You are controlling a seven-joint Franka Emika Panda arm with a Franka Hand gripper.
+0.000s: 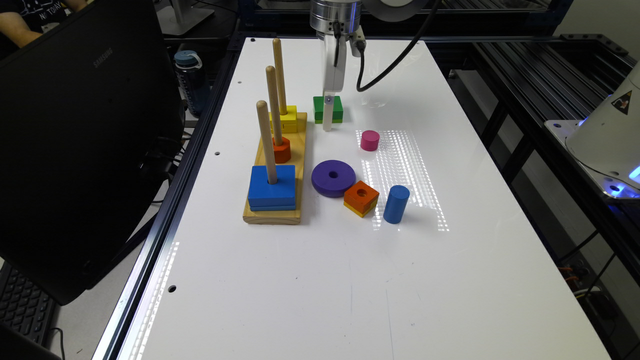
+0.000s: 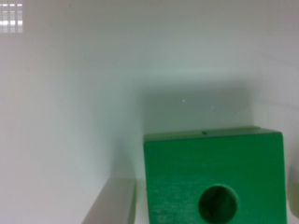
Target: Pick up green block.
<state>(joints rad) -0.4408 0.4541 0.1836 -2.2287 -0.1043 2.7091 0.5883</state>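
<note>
Down low, the claw [image 2: 212,205] straddles the green block [image 2: 215,177], fingers [image 2: 112,203] alongside.

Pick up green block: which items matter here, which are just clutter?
In play:
green block
gripper, down at the block

Clutter:
orange square block
purple ring
pink cylinder
blue cylinder
peg board with its stacked blocks
water bottle

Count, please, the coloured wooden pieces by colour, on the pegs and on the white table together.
Blue: 2, the blue square block on a peg and the blue cylinder.
Orange: 2, the orange block on a peg and the orange square block.
Yellow: 1.
Green: 1, the green square block.
Purple: 1.
Pink: 1.
Total: 8.
</note>
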